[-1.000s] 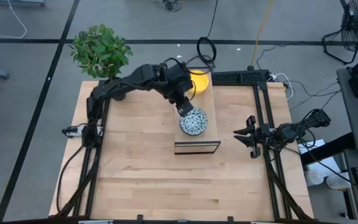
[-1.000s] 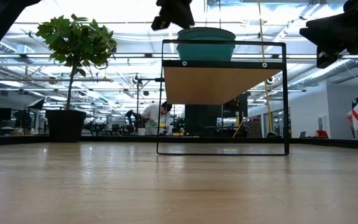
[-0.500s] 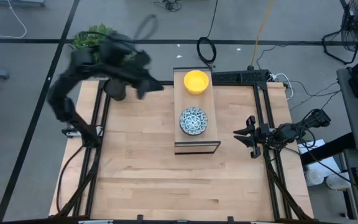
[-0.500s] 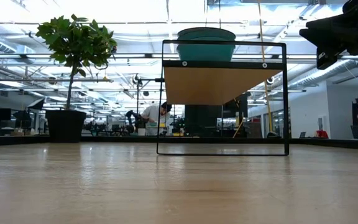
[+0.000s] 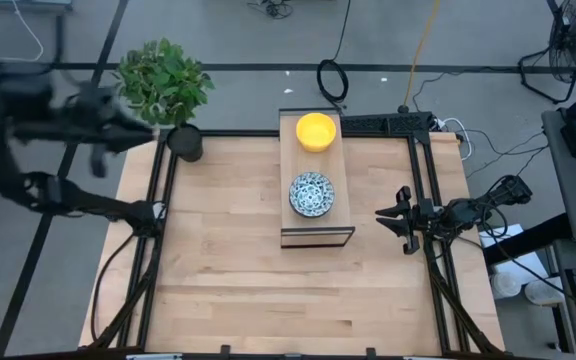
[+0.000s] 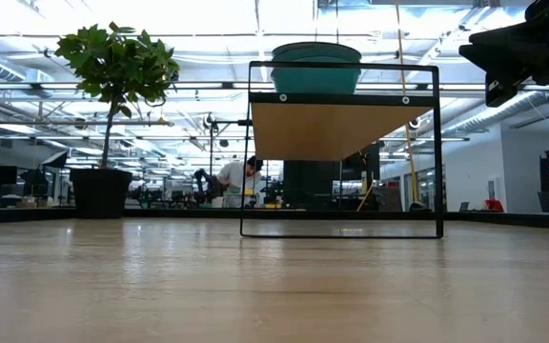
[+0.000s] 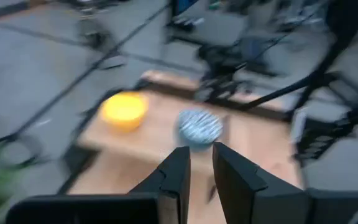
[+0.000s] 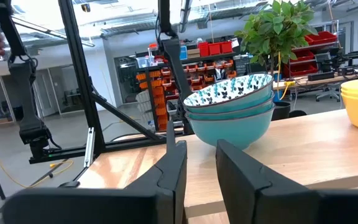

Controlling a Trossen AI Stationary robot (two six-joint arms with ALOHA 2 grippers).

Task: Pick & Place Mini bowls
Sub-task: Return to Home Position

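A stack of white-and-blue floral mini bowls [image 5: 311, 194] stands on top of a small wooden stand with a black frame [image 5: 316, 236]. A stack of yellow mini bowls [image 5: 315, 131] stands on the stand's far end. The floral stack shows light blue from the side in the low view [image 6: 315, 67] and the right wrist view [image 8: 232, 109]. My left gripper [image 5: 128, 135] is blurred, beyond the table's far left corner, open a little and empty [image 7: 201, 168]. My right gripper [image 5: 388, 219] waits at the table's right side, level with the stand, open a little and empty [image 8: 201, 162].
A potted plant in a dark pot [image 5: 185, 142] stands at the table's far left corner, close to my left arm. A black metal frame [image 5: 423, 180] runs along the table's sides. The near half of the wooden table [image 5: 288, 300] is bare. People show in the room behind [image 6: 236, 181].
My left gripper has left the floral bowl stack on the stand. It has swung up and fast toward the table's far left corner, past the plant and out beyond the left edge. Both bowl stacks have stayed in place.
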